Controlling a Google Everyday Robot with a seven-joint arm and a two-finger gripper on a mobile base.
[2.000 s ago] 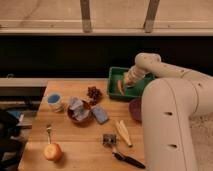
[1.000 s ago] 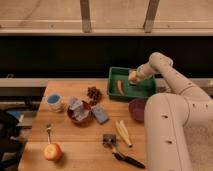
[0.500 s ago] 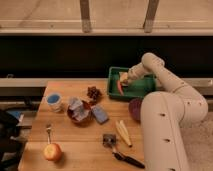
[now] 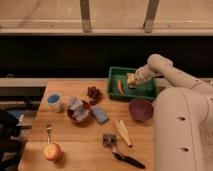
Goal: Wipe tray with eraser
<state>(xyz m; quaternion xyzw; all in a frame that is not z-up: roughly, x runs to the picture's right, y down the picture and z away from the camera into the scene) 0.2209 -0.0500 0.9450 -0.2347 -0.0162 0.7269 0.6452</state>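
The green tray (image 4: 145,90) sits at the far right of the wooden table. My gripper (image 4: 132,80) reaches down over the middle of the tray from the right. It is shut on the tan eraser (image 4: 131,78), held well above the tray floor. A slim orange carrot-like piece (image 4: 120,87) lies in the tray just left of the eraser.
A purple bowl (image 4: 141,108) stands in front of the tray, with a blue block (image 4: 100,114), a pine cone (image 4: 93,92) and a bowl of wrappers (image 4: 78,110) to its left. A blue cup (image 4: 54,101), apple (image 4: 52,151), banana (image 4: 124,132) and brush (image 4: 122,154) lie nearer.
The gripper with the eraser has shifted sideways over the tray, first left towards the orange piece, then slightly back right. The arm's elbow has swung. Nothing else moved.
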